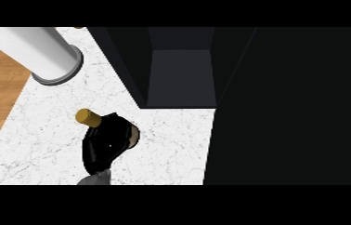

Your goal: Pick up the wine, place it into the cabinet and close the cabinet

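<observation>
The wine bottle (86, 117) stands on the white marble counter (165, 145) at the lower left, showing its gold cap and a tan patch of its side. My left hand (106, 142) is curled round the dark body of the bottle and hides most of it; its grey forearm enters at the lower edge. The black cabinet (182, 75) stands open at the upper middle, its grey inner floor showing, about a hand's width to the right of and beyond the bottle. Its door (281, 108) is a large black panel filling the right side. My right hand does not show.
A white cylinder (42, 52) with a grey rim stands upright at the upper left on the counter. A wooden surface (10, 84) shows past the counter's left edge. Bare marble lies between the bottle and the cabinet's opening.
</observation>
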Available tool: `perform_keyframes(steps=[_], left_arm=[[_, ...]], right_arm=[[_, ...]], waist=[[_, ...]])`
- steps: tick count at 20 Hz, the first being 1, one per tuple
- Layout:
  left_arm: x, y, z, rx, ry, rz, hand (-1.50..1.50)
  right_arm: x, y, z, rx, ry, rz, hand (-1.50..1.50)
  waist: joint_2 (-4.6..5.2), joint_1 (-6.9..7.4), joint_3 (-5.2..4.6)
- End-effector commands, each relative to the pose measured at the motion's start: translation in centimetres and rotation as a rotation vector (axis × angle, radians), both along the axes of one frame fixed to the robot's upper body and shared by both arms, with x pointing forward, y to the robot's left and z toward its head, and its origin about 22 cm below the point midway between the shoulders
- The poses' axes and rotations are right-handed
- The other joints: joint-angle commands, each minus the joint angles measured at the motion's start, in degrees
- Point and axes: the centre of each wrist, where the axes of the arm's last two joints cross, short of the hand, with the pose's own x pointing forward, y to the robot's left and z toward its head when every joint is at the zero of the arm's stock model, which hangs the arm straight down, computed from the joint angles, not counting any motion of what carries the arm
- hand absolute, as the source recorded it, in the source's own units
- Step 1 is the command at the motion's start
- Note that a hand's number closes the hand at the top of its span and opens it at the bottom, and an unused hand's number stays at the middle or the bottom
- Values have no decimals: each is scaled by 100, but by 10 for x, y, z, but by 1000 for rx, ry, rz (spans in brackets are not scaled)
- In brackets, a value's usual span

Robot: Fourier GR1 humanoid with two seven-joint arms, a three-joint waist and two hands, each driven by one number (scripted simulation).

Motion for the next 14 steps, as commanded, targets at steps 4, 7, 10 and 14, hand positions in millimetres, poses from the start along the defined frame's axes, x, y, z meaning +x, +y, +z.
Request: perform_keyframes(steps=[4, 7, 10, 14], left_arm=[[5, 14, -2, 139, 34, -124, 150], [0, 59, 8, 166, 37, -345, 150], [-11, 104, 17, 218, 16, -464, 150], [12, 110, 30, 226, -58, -451, 150]], right_arm=[[-23, -7, -4, 26, -36, 28, -150], [-6, -1, -5, 4, -22, 31, -150], [-19, -3, 4, 38, -28, 20, -150], [-18, -4, 6, 31, -53, 34, -150]], waist=[[3, -20, 1], [4, 7, -1], [-14, 14, -5], [2, 20, -6]])
